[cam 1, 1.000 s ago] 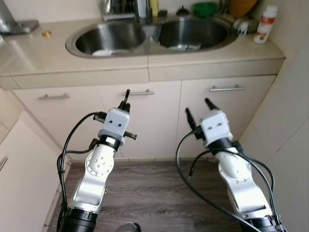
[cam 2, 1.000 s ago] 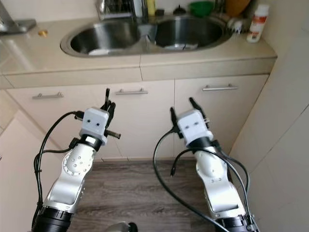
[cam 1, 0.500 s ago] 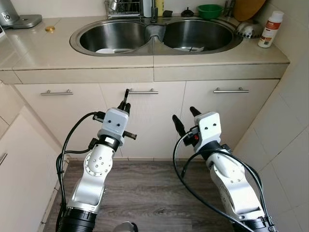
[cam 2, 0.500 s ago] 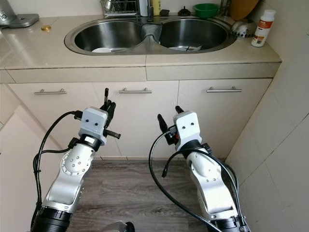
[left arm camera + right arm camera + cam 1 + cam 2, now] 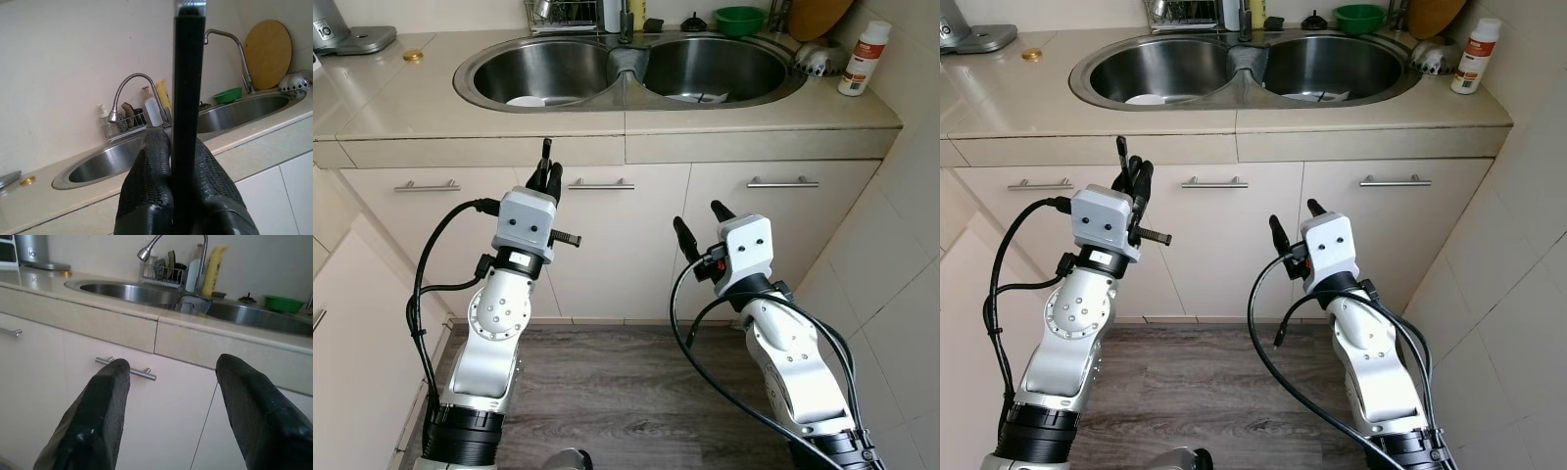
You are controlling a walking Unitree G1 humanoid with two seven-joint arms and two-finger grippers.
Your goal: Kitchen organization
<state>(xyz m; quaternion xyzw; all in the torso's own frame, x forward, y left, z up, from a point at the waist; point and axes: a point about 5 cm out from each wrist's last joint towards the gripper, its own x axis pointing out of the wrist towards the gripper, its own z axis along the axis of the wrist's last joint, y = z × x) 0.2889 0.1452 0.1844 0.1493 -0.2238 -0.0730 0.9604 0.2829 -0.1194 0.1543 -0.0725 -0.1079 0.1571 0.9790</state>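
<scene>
A: Left eye view puts the robot squarely before the double sink (image 5: 626,69), both arms raised in front of the cabinet doors (image 5: 617,245). Which step would you say this is?

B: An approach, by the look of it. One thing is held. The left gripper (image 5: 546,168) points upward just under the desk (image 5: 401,98) edge, its fingers pressed together around a thin black stick.

A: And the right gripper (image 5: 697,223)?

B: Lower, level with the cabinet fronts, fingers spread wide. In the right wrist view they frame a bar handle (image 5: 126,368) of the middle door.

A: So where are the things to organise?

B: Up at the sink: white dishes (image 5: 536,100) lie in both basins, a green bowl (image 5: 739,20) and a dish rack (image 5: 563,14) sit behind, and a white bottle (image 5: 863,59) stands at the desk's far right.

A: What does the next move call for?

B: Probably lifting an arm over the desk edge toward the basins, or closing the right fingers on that handle. The task sentence doesn't settle which.
</scene>
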